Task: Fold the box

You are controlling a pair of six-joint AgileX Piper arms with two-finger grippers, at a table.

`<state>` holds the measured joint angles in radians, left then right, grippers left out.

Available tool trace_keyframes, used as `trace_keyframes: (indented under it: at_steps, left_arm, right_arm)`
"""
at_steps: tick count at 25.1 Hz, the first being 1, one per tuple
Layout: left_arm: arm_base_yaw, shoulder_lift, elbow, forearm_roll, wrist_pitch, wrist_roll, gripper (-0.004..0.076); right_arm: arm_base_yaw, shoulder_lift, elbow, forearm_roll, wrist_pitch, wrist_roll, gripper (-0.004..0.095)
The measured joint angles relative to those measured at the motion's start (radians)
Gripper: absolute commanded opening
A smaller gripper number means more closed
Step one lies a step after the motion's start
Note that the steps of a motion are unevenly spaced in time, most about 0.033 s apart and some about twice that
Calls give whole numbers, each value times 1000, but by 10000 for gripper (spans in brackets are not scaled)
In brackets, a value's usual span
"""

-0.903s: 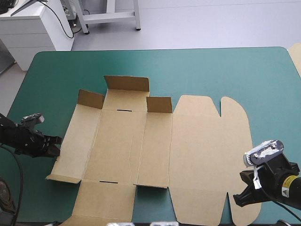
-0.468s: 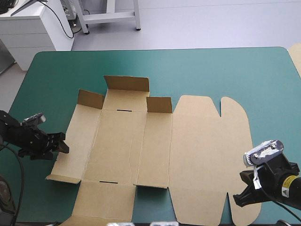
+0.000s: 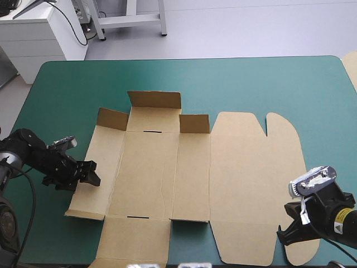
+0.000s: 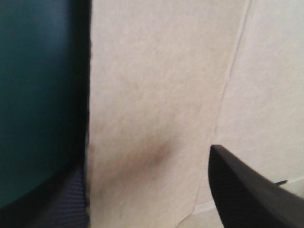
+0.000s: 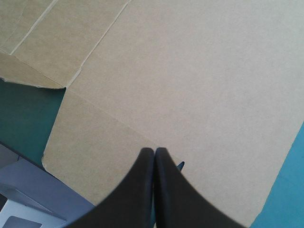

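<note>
**High view:** The box [image 3: 195, 167], a flat cut sheet of brown board, is spread across the middle of the teal-green counter [image 3: 251, 78]. Three short flaps [image 3: 154, 99] are raised along its far side. The raising of the first wall is judged to be the step in hand. The left gripper [image 3: 89, 172] is laid low at the outer edge of the left side panel [image 3: 97, 167], its arm stretched in from the counter's left edge. The right gripper [image 3: 285, 237] is parked at the lid's near right corner.

**Left wrist view:** The black fingers [image 4: 247, 190] are held apart, with the panel's edge running between them. A grip on that edge and a lift inward are judged to be called for next.

**Right wrist view:** The fingers are pressed together in one point above the lid panel [image 5: 190, 71]. Contact with the board cannot be told.
</note>
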<state>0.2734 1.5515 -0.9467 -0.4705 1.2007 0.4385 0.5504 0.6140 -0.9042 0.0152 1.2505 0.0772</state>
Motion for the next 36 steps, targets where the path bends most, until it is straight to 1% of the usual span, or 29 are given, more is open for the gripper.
trace_keyframes:
  at_steps: [7, 10, 17, 23, 28, 29, 31, 33, 34, 36]
  left_arm:
    - [-8, -3, 1, -156, 0, -4, 432]
    - [-8, -10, 1, -181, 0, -26, 427]
    - [-8, -44, 1, -175, 0, -45, 405]
    - [-17, -58, 7, -165, -1, -53, 404]
    - [-110, -60, 28, -69, -2, -109, 396]
    - [-116, -60, 28, -68, -2, -115, 359]
    - [-118, -60, 28, -66, -2, -124, 247]
    - [-118, -61, 28, -65, -2, -125, 86]
    - [-118, -61, 28, -65, -2, -128, -8]
    - [-118, -61, 28, -65, -1, -130, -8]
  right_arm:
    - [0, 0, 0, -1, 0, 0, -21]
    - [0, 0, 0, -1, 0, 0, -21]
    - [0, 0, 0, -1, 0, -2, -21]
    - [0, 0, 0, -1, 0, -7, -21]
    - [0, 0, 0, -1, 0, -8, -21]
    - [0, 0, 0, -1, 0, -8, -21]
    - [0, 0, 0, -1, 0, -8, -21]
    - [0, 0, 0, -1, 0, -8, -21]
    - [0, 0, 0, -1, 0, -8, -21]
    - [0, 0, 0, -1, 0, -8, -21]
